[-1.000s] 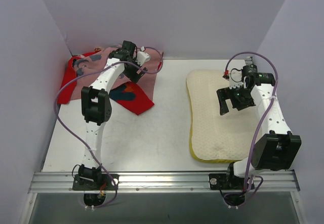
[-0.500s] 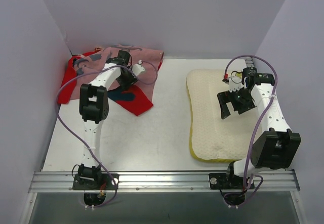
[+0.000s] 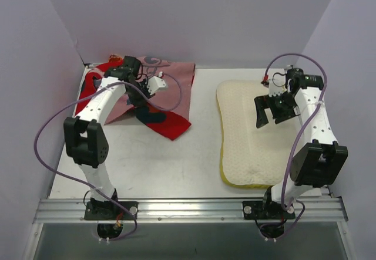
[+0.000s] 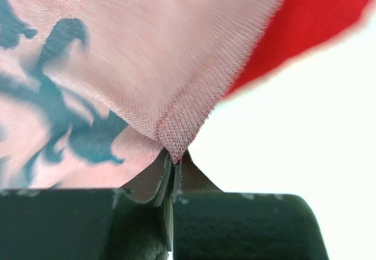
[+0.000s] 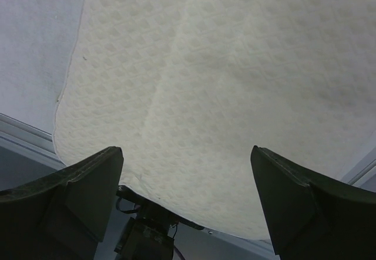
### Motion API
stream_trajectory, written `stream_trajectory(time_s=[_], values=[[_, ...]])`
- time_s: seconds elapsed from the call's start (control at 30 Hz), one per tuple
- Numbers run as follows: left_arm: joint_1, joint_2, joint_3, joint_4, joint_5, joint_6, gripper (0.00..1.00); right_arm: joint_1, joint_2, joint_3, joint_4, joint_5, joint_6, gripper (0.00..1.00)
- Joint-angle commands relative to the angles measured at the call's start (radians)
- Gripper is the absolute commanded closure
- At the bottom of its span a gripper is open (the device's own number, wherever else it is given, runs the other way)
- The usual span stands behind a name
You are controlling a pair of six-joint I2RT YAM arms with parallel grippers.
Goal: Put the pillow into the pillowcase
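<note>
Pillowcase (image 3: pixel 171 79): lies rumpled at the far left of the surface (image 3: pixel 176 160). The dull pink reverse with dark-blue marks faces mostly upward, and the red face shows along its near and left edges.

Left pincer (image 3: pixel 141 103): closed on a fold of that cloth. In the left wrist view the fingertips (image 4: pixel 150 181) press together with a pinched corner of pink weave between them; red fabric lies beyond, to the right.

Pillow (image 3: pixel 252 148): flat on the right half of the surface, cream and dimpled, with a yellow band along its near-left edge. It is well apart from the pillowcase.

Right pincer (image 3: pixel 271 114): above the pillow's far part, jaws spread wide with nothing between them. The right wrist view shows the quilted cover below both fingers. It does not touch the pillow.
</note>
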Motion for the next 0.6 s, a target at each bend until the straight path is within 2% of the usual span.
stream_trajectory(time_s=[0.0, 0.03, 0.13, 0.2, 0.3, 0.33, 0.37, 0.47, 0.57], values=[[-0.023, -0.265, -0.160, -0.138, 0.138, 0.131, 1.00, -0.001, 0.032, 0.080, -0.089, -0.068, -0.012, 0.05], [-0.025, -0.299, -0.271, -0.161, 0.144, 0.150, 1.00, 0.004, 0.041, 0.111, -0.095, -0.084, -0.011, 0.06], [-0.046, -0.394, -0.449, -0.222, 0.193, 0.188, 1.00, 0.053, 0.066, 0.154, -0.103, -0.119, -0.006, 0.10], [-0.071, -0.427, -0.517, -0.268, 0.282, 0.213, 1.00, 0.088, 0.092, 0.166, -0.098, -0.127, -0.003, 0.13], [-0.111, -0.447, -0.626, -0.325, 0.337, 0.230, 1.00, 0.171, 0.133, 0.191, -0.083, -0.133, 0.006, 0.19], [-0.111, -0.448, -0.640, -0.355, 0.343, 0.241, 1.00, 0.186, 0.142, 0.199, -0.075, -0.135, 0.019, 0.21], [-0.106, -0.453, -0.650, -0.365, 0.345, 0.244, 0.88, 0.215, 0.158, 0.222, -0.063, -0.135, 0.026, 0.23], [-0.074, -0.493, -0.608, -0.365, 0.354, 0.172, 0.81, 0.261, 0.217, 0.271, -0.039, -0.145, 0.055, 0.26], [-0.028, -0.516, -0.484, -0.354, 0.380, 0.111, 0.78, 0.297, 0.289, 0.355, -0.028, -0.144, 0.078, 0.26]])
